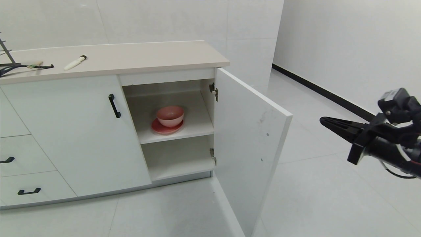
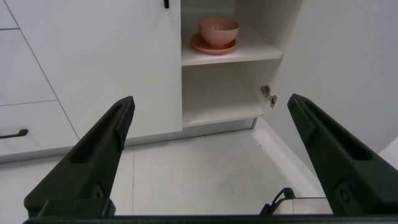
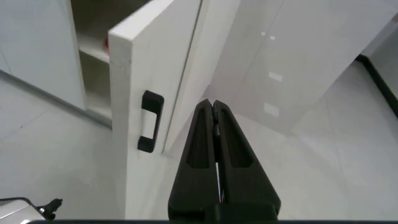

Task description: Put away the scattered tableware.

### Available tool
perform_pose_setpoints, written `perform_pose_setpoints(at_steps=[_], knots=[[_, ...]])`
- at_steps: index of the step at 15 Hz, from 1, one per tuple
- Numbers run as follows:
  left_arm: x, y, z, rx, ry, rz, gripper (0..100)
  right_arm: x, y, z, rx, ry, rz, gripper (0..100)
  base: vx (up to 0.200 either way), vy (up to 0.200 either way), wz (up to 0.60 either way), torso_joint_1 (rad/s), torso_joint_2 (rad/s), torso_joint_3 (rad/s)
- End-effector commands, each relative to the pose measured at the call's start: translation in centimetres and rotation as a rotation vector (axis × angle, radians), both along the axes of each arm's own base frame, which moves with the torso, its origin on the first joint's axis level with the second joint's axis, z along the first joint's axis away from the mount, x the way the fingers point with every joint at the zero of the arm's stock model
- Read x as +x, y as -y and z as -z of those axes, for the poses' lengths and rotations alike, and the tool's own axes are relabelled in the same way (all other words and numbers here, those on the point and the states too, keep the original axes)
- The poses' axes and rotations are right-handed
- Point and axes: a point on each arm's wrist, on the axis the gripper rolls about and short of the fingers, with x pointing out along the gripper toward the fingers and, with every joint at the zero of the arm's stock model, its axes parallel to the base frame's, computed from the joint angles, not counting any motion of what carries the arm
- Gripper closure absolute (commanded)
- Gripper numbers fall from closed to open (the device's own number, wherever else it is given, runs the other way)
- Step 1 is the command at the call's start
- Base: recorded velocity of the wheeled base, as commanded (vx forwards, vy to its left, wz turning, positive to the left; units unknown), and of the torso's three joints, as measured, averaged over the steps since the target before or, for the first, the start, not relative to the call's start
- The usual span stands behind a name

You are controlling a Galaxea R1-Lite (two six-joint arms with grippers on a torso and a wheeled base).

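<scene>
On the cabinet shelf [image 1: 197, 126], bowl [image 1: 170, 116] on plate [image 1: 161, 129], far from closed right gripper [image 1: 324, 120], left gripper [image 2: 210, 99] spread.

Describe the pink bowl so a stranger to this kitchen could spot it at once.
Find the white cabinet under the beige countertop, where the right door stands open. Inside, on the upper shelf, sits the pink bowl, resting on a plate. The bowl is the deep, paler pink piece; the plate beneath is flat and a darker red.

My right pincer [image 1: 325, 121] is closed tight, its arm stretched level, apart from the cabinet door [image 1: 250, 138]. My left pincer [image 2: 210, 106] gapes wide.
</scene>
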Motion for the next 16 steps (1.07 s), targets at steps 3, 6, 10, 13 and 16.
perform_pose_setpoints(at_steps=[3,6,10,13,16], knots=[[0.0,0.0,0.0,0.000,0.000,0.000,0,3.6,-1.6,1.9,-0.010,-0.053,-0.044,100,0.000,0.000,0.00,0.000,0.00,0.000],[0.0,0.0,0.0,-0.002,0.000,0.000,0,4.6,-3.3,2.0,-0.004,-0.039,-0.099,100,0.000,0.000,0.00,0.000,0.00,0.000],[0.0,0.0,0.0,-0.002,0.000,-0.002,0,5.9,-4.5,2.2,-0.002,-0.035,-0.130,100,0.000,0.000,0.00,0.000,0.00,0.000],[0.0,0.0,0.0,-0.003,0.002,-0.002,0,5.3,-6.3,2.2,-0.002,-0.034,-0.192,100,0.000,0.000,0.00,0.000,0.00,0.000],[0.0,0.0,0.0,-0.003,0.002,-0.002,0,4.7,-7.3,2.2,-0.002,-0.037,-0.232,100,0.000,0.000,0.00,0.000,0.00,0.000]])
